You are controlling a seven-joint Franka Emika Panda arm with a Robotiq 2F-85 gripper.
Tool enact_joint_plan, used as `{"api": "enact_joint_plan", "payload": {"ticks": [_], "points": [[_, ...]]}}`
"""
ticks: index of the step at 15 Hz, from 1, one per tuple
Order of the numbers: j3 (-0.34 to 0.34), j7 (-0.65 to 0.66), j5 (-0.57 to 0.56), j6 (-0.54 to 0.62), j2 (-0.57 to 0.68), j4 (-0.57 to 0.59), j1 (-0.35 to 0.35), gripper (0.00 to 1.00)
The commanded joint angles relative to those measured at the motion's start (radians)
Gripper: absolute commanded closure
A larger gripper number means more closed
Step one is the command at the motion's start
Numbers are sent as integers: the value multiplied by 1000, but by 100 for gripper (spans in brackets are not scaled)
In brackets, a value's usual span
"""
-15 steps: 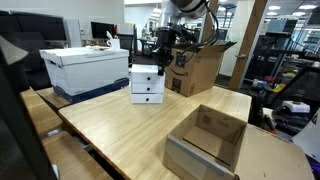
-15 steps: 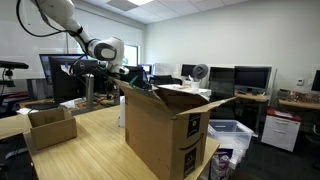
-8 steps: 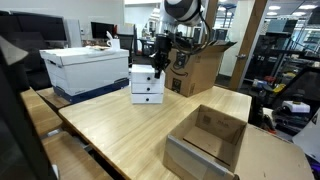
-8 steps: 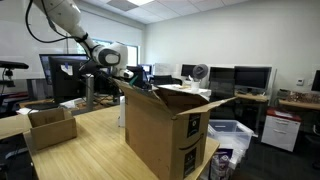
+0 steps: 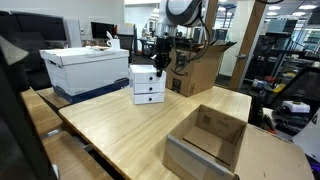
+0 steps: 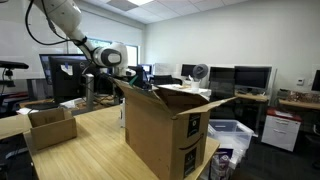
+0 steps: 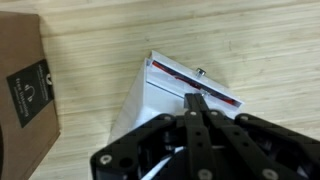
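Observation:
A small white drawer unit (image 5: 147,84) stands on the wooden table (image 5: 150,130). My gripper (image 5: 158,66) hangs just above its top right corner, fingers pressed together and holding nothing. In the wrist view the shut fingers (image 7: 197,102) point down over the unit's white top (image 7: 165,88), close to its front edge, where the top drawer (image 7: 200,85) shows a red strip and a small knob. In an exterior view the gripper (image 6: 100,62) is partly hidden behind a tall cardboard box.
A tall open cardboard box (image 5: 200,68) stands right behind the drawer unit; it fills the foreground in an exterior view (image 6: 165,125). A white and blue storage box (image 5: 85,68) is beside the unit. A low open cardboard box (image 5: 208,140) sits at the table's near corner.
My gripper has shifted a little sideways, staying just above the drawer unit's top.

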Motion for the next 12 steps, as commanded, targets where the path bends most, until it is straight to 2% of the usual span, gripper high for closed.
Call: {"api": "enact_joint_plan", "payload": {"ticks": [1, 12], "points": [[-31, 59, -77, 25, -23, -22, 16, 98], [-47, -1, -156, 81, -16, -18, 0, 98]]}}
